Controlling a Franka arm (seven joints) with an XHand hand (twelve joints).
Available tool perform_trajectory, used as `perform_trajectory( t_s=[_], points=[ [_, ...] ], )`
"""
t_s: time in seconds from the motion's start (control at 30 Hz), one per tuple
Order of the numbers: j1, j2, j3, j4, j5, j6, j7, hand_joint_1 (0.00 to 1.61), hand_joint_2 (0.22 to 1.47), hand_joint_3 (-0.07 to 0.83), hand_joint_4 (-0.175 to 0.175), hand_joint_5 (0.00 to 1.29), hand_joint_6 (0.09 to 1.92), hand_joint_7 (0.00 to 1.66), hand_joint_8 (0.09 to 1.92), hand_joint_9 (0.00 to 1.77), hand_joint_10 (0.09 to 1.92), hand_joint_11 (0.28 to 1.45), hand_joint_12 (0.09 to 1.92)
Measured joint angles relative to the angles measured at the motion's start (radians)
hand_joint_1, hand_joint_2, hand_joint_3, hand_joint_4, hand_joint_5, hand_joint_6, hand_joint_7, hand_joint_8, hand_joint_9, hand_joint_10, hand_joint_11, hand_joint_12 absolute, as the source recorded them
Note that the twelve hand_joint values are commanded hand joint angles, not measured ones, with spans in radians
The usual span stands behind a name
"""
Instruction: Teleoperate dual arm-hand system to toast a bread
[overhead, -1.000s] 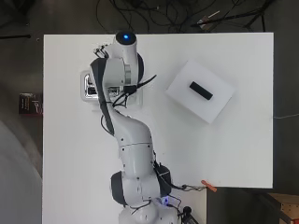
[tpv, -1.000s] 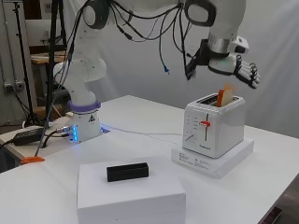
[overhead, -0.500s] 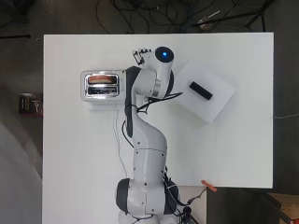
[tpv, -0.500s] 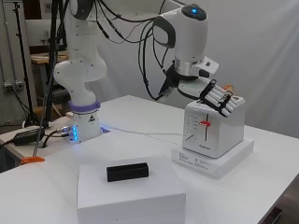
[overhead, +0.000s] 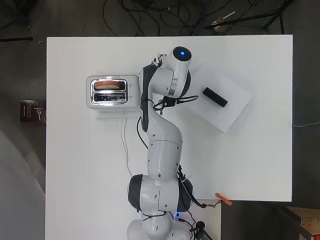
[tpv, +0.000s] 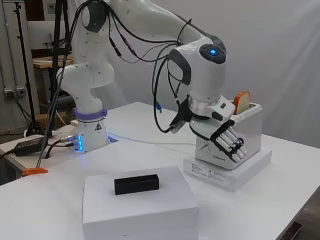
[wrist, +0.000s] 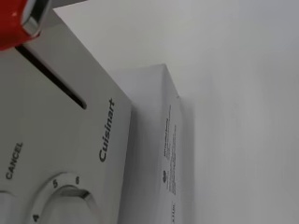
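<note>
A: Where the hand (tpv: 226, 141) hangs in front of the toaster (tpv: 239, 134), what is its state?

B: Fingers roughly straight, held together, angled downward, gripping nothing. Contact with the toaster's front face cannot be determined.

A: Bread position?

B: The bread slice (tpv: 242, 102) stands in the toaster's far slot, upper part protruding. Overhead, the arm hides the hand. The wrist view crops the red lever (wrist: 18, 23) beside the toaster's dial (wrist: 60, 198).

Toaster (tpv: 235, 135) front face largely hidden behind the robot hand (tpv: 227, 142) in the side view; red lever (wrist: 18, 23) and round dial (wrist: 63, 203) cut off by the wrist view's edges; robot hand hidden under the arm overhead
</note>
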Motion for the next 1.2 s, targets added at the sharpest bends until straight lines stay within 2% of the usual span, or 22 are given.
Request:
perform_trajectory(
  t_s=[0.1,0.23,0.4,0.5,0.53,0.57,0.6,0.63,0.67,0.7,0.73,0.77,0.8,0.83,0.87,0.93,1.03,1.07,1.13,1.2],
  points=[
    [0.003,0.003,0.0,-0.008,-0.023,0.01,0.018,0.04,1.04,0.004,0.167,0.91,0.09,0.51,0.09,0.55,0.09,0.42,0.09],
    [0.003,0.006,-0.004,-0.017,-0.062,0.021,0.026,0.09,1.08,0.004,0.175,1.02,0.09,0.58,0.09,0.62,0.09,0.44,0.09],
    [-0.004,-0.001,-0.011,-0.052,0.001,0.038,0.01,0.11,1.08,0.001,0.175,1.0,0.09,0.58,0.09,0.63,0.09,0.46,0.09],
    [-0.003,-0.011,-0.011,-0.054,-0.013,0.038,0.014,0.12,1.08,0.0,0.175,1.09,0.09,0.62,0.09,0.66,0.09,0.47,0.09],
    [-0.002,-0.014,-0.009,-0.053,-0.023,0.039,0.015,0.12,1.08,0.0,0.175,1.13,0.09,0.67,0.09,0.74,0.09,0.51,0.09],
    [-0.001,-0.016,-0.008,-0.054,-0.032,0.042,0.016,0.13,1.08,-0.001,0.175,1.13,0.26,0.75,0.09,0.88,0.09,0.57,0.09],
    [0.001,-0.02,-0.005,-0.057,-0.044,0.047,0.016,0.14,1.09,-0.002,0.175,1.07,0.63,0.9,0.09,0.93,0.44,0.68,0.09],
    [0.002,-0.025,-0.004,-0.06,-0.05,0.052,0.016,0.14,1.1,-0.002,0.175,1.0,0.98,0.95,0.33,0.91,0.88,0.75,0.14],
    [0.002,-0.028,-0.003,-0.062,-0.053,0.055,0.017,0.14,1.1,-0.002,0.175,0.95,1.21,0.93,0.58,0.88,1.21,0.74,0.32],
    [0.003,-0.03,-0.002,-0.066,-0.058,0.059,0.019,0.14,1.1,-0.001,0.175,0.91,1.34,0.89,0.77,0.85,1.4,0.7,0.52],
    [0.003,-0.035,-0.001,-0.077,-0.064,0.064,0.02,0.13,1.1,-0.001,0.175,0.87,1.24,0.86,0.89,0.83,1.51,0.63,0.81],
    [0.004,-0.041,-0.001,-0.089,-0.067,0.069,0.02,0.12,1.09,-0.001,0.164,0.83,0.95,0.83,0.95,0.81,1.59,0.57,1.11],
    [0.003,-0.046,-0.001,-0.102,-0.068,0.071,0.018,0.1,1.09,0.0,0.152,0.83,0.67,0.81,1.22,0.87,1.72,0.59,1.45],
    [0.003,-0.05,-0.002,-0.115,-0.069,0.073,0.015,0.1,1.08,0.0,0.158,0.88,0.46,0.83,1.53,0.97,1.81,0.66,1.67],
    [0.002,-0.052,-0.002,-0.125,-0.07,0.072,0.008,0.1,1.08,0.0,0.16,0.93,0.3,0.86,1.72,1.05,1.87,0.74,1.8],
    [0.002,-0.055,-0.001,-0.126,-0.074,0.068,-0.016,0.09,1.08,0.0,0.159,1.0,0.13,0.9,1.89,1.14,1.91,0.84,1.89],
    [0.002,-0.06,0.0,-0.126,-0.085,0.065,-0.023,0.08,1.08,0.001,0.172,1.09,0.1,0.98,1.92,1.24,1.92,0.97,1.92],
    [0.002,-0.061,0.001,-0.126,-0.085,0.062,-0.029,0.08,1.08,0.002,0.172,1.09,0.09,1.0,1.92,1.27,1.92,1.0,1.92],
    [0.002,-0.068,0.002,-0.131,-0.086,0.061,-0.038,0.09,1.08,0.001,0.145,1.03,0.09,0.98,1.92,1.28,1.92,1.05,1.92],
    [0.004,-0.077,0.005,-0.154,-0.097,0.072,-0.029,0.1,1.08,-0.001,0.097,0.94,0.09,0.94,1.92,1.24,1.92,1.03,1.92]
  ],
)
